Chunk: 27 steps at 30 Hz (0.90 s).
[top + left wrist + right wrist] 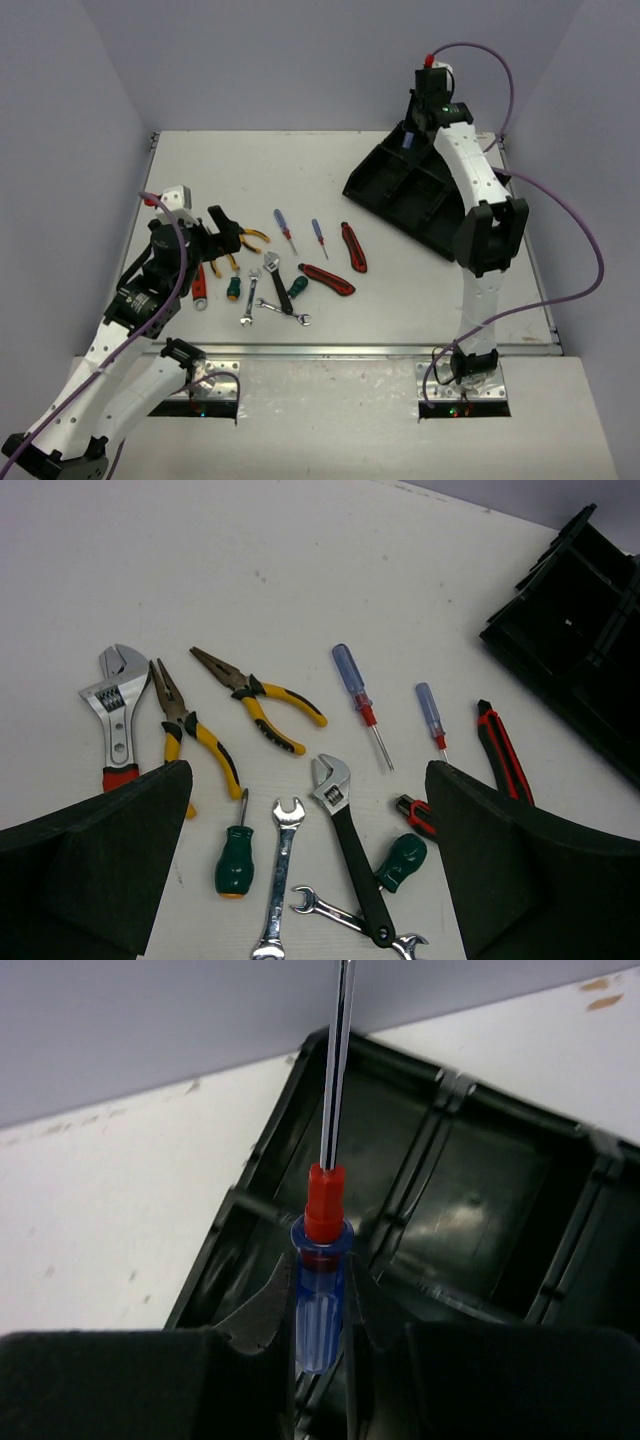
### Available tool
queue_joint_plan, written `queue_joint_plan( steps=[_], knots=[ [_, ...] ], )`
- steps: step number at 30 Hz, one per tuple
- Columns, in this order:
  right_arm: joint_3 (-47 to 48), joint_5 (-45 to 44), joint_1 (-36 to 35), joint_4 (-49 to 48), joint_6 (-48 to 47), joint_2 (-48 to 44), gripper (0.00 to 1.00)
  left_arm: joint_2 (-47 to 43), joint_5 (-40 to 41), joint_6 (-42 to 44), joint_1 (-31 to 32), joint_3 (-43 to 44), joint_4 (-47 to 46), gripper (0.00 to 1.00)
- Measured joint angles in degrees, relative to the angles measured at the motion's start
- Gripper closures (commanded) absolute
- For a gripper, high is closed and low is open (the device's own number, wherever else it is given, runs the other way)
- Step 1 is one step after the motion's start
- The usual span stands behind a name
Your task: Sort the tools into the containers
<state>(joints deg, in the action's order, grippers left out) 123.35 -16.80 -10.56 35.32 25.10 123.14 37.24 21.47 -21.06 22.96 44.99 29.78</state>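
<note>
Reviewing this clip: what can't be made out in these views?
- Tip of the screwdriver: right wrist view, cut off by the top edge.
- Part of the tray: top view, hidden by the right arm.
- Handle end of the red-handled wrench: left wrist view, behind a finger of the left end effector.
- Lower end of the knife: same view, behind the other finger.

Left arm folded low at the near left, wrist angled down, its pincer spread wide apart. Right arm reaching far forward, elbow raised, its pincer clamped on a blue-handled screwdriver, fingers pressing both sides.
</note>
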Motion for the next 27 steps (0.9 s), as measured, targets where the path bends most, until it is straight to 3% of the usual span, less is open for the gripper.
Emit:
queue_joint_plan(
  steps=[13,15,21,27],
  knots=[
    [2.7,-2.9,2.5,-25.2,-9.3,17.6,1.0,3.5,-0.6,0.2,0.0,-0.1,0.0,0.0],
    [2.7,-3.3,2.5,-27.1,-11.0,19.3,0.96,3.6,-0.8,0.3,0.0,-0.1,0.0,0.0],
    [-1.5,-4.2,2.4,-30.9,-14.0,20.0,0.24,3.6,-1.3,0.4,0.0,-0.1,0.0,0.0],
    [-4.6,-5.0,2.3,-30.6,-14.2,17.7,0.18,3.6,-1.8,0.9,0.0,-0.2,-0.1,0.0]
  ],
)
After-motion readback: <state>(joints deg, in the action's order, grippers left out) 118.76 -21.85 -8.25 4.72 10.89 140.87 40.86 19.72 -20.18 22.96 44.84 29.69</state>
